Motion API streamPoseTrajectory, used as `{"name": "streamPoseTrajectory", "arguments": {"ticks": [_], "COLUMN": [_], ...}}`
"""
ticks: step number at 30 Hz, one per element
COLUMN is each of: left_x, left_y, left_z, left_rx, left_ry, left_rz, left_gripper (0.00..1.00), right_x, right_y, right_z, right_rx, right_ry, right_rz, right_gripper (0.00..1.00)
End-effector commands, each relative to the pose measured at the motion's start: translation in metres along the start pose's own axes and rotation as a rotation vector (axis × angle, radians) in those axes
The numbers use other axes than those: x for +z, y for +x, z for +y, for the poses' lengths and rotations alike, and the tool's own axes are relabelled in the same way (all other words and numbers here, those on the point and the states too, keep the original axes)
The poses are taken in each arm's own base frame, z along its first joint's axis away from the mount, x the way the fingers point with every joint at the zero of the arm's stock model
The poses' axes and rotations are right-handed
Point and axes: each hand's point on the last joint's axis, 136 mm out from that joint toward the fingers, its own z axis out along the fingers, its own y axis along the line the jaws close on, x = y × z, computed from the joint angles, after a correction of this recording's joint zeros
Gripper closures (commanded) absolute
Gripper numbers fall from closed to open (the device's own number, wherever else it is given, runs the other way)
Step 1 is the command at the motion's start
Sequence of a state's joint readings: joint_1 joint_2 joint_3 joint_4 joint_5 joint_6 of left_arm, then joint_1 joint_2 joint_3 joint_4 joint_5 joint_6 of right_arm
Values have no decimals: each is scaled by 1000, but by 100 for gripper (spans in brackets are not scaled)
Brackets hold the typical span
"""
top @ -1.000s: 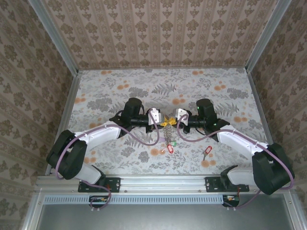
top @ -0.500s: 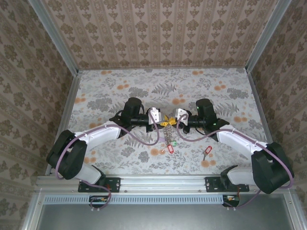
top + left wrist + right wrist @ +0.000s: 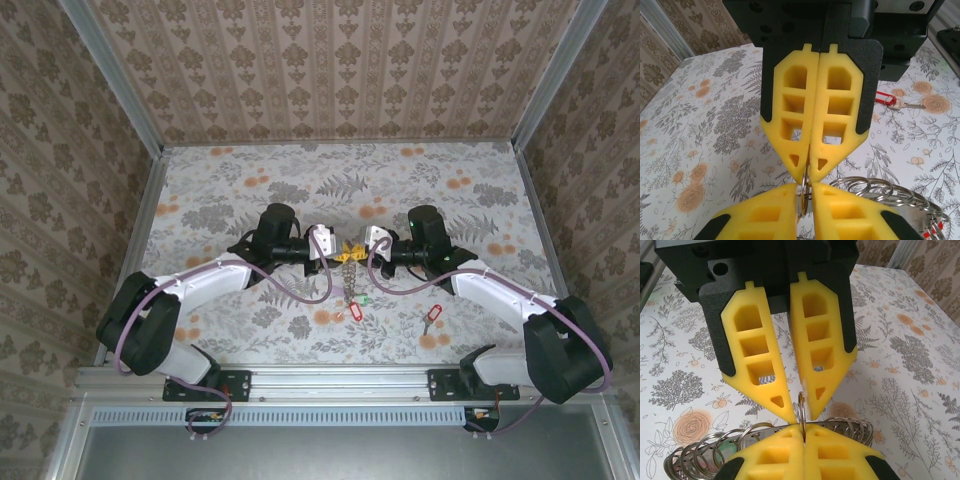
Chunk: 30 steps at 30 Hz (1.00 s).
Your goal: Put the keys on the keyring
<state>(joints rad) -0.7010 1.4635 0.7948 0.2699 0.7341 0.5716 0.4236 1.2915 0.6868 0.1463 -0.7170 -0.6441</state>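
Tip to tip above mid-table: the right gripper (image 3: 809, 170) is clamped tight on a ring of the keyring (image 3: 348, 282), which dangles below the 2 claws. The left gripper (image 3: 801, 412) stands narrow, jaws just apart around that ring. 1 red-tagged key (image 3: 432, 318) lies on the table (image 3: 250, 170), off to the right.

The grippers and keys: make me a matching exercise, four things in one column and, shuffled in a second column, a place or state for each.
Things:
1 left gripper
2 right gripper
3 chain of rings
4 right-hand red-tagged key

Places or states:
A lying on the table, apart from the rest
B fingers pressed together on a small ring
C fingers slightly apart
D trailing from where the two grippers meet

Pairs: 1-C, 2-B, 3-D, 4-A
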Motion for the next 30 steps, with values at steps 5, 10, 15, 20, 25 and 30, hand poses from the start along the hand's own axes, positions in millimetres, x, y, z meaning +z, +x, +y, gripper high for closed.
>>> {"name": "streamPoseTrajectory", "arguments": {"ticks": [5, 10, 15, 20, 25, 30], "left_x": [-6, -5, -6, -6, -5, -4], "left_y": [-8, -15, -19, -19, -21, -18], "left_z": [2, 2, 2, 4, 6, 6], "left_rx": [34, 34, 31, 29, 27, 25], "left_ry": [-2, 7, 8, -2, -9, -11], "left_rz": [3, -21, -39, -43, -49, -41], "left_gripper": [85, 87, 87, 87, 86, 98], "right_x": [-2, -1, -2, -2, -2, -2], "right_y": [-20, -20, -22, -24, -25, -25], "right_z": [-5, -5, -5, -5, -4, -3], "right_rx": [-23, -22, -21, -17, -12, -9], "right_ry": [2, -4, -6, -11, -17, -17], "right_rz": [-52, -53, -58, -63, -66, -67], "right_gripper": [100, 100, 100, 100, 100, 100]}}
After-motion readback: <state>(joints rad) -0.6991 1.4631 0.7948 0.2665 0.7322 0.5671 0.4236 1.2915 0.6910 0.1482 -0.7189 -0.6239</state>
